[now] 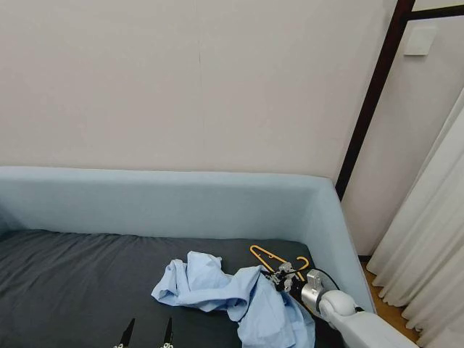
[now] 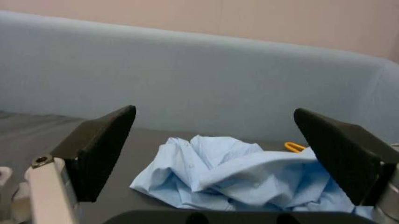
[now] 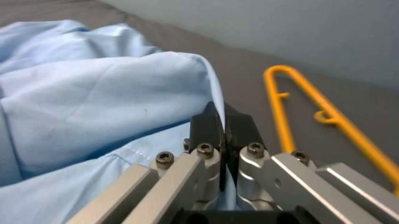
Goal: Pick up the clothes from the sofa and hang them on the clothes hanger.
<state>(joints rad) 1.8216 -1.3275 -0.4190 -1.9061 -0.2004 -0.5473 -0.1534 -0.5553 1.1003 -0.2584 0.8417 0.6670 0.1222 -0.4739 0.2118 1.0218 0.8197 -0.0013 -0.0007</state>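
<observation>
Shirt (image 1: 217, 286) pinched by right gripper (image 3: 223, 122); hanger (image 1: 264, 254) part-hidden.

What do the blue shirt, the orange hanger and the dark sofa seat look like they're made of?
The shirt looks like thin woven cloth, probably cotton or a blend: matte, softly creased, stitched seams. The hanger is likely moulded plastic, evenly orange and smooth, though coated wire is possible. The sofa seat is dark grey matte fabric; weave too fine to tell.

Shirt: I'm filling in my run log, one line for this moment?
right gripper: shut on shirt | left gripper: open, apart from shirt | hanger: on sofa
</observation>
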